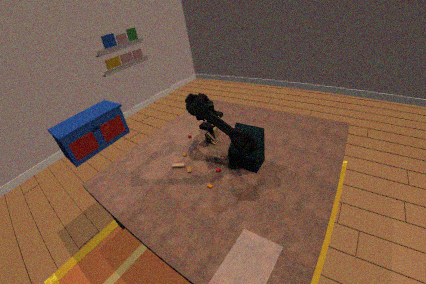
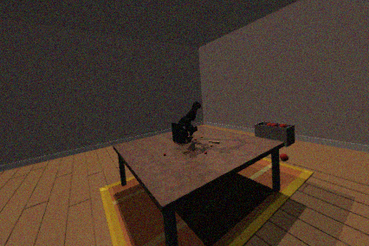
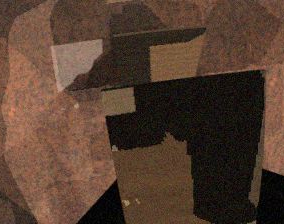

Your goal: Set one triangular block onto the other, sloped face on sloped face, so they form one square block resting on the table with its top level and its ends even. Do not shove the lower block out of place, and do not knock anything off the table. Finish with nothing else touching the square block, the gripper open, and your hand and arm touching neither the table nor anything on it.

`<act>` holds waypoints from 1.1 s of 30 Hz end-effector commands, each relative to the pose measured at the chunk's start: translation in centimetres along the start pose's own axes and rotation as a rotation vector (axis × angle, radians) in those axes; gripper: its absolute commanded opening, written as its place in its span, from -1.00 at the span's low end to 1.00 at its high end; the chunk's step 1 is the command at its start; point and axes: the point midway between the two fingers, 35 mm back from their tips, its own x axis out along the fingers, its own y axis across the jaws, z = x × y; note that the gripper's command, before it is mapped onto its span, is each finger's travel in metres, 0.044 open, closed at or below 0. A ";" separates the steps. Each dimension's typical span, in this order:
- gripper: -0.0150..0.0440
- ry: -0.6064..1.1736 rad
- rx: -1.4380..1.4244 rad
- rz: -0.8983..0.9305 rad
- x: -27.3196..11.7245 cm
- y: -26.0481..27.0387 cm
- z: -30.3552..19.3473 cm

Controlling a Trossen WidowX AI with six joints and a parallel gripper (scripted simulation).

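My gripper [image 3: 178, 179] [image 1: 210, 135] is shut on a triangular block [image 3: 155, 175], which fills the lower middle of the wrist view, brown where lit and black in shadow. The other triangular block [image 3: 175, 62] shows just beyond it in the wrist view, part tan and part dark shadow. The held block's far edge overlaps it in that view; whether they touch cannot be told. In the top and exterior views, the blocks at the gripper are too small and dark to tell apart.
On the table [image 1: 300, 164] [image 2: 173, 177] lie a pale flat piece [image 1: 178, 165] [image 2: 214, 142], small orange pieces [image 1: 189, 169] [image 1: 210, 186] [image 1: 184, 154] and small red pieces [image 1: 218, 170] [image 1: 190, 136] [image 2: 165, 154]. The dark arm base [image 1: 246, 147] [image 2: 178, 133] stands beside the gripper.
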 end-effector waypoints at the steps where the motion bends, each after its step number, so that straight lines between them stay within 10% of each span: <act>1: -0.49 0.011 0.008 0.010 1.7 0.0 0.2; 33: -0.49 0.015 0.009 0.017 2.8 -0.2 0.4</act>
